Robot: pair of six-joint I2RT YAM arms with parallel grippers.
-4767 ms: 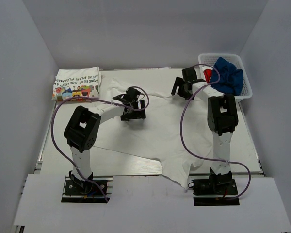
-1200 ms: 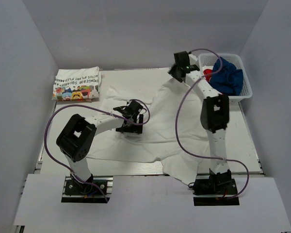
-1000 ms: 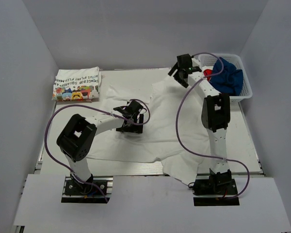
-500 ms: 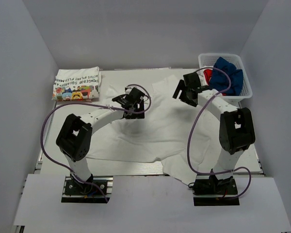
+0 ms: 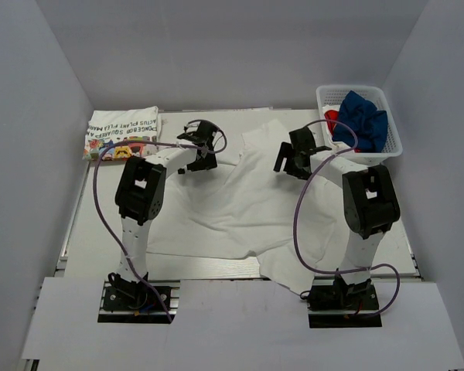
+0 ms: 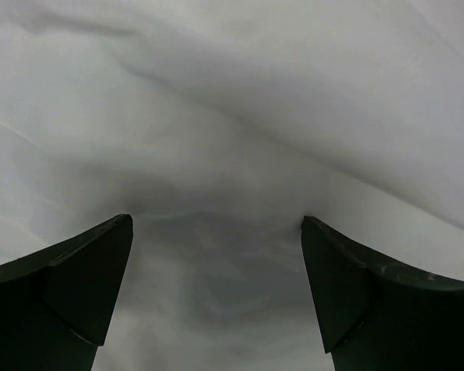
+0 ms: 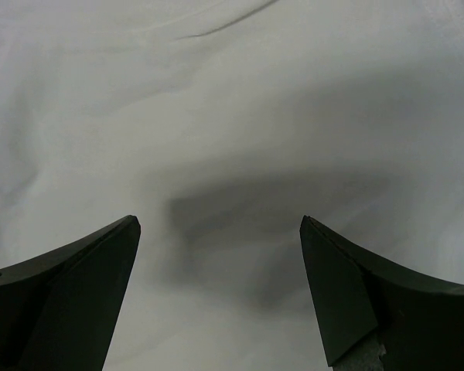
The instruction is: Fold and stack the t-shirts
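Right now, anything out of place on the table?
Yes: the plain white t-shirt lies rumpled and skewed, one corner spilling over the near edge of the table. The navy t-shirt sits bunched, unfolded, in the basket.

From where I stand, one spread t-shirt (image 5: 240, 205) covers the middle of the table (image 5: 100, 228), with a corner spilling past the near edge by the right arm's base. A folded t-shirt (image 5: 122, 133) sits in the far left corner. In the far right corner is a basket (image 5: 394, 145), holding a bundled t-shirt (image 5: 362, 120) with a second t-shirt (image 5: 332, 118) tucked in at its left. The left hand (image 5: 196, 147) is over the far left part of the spread t-shirt, just right of the folded one. The right hand (image 5: 294, 160) is over its far right part, near the basket's left side. The two hands are well apart.
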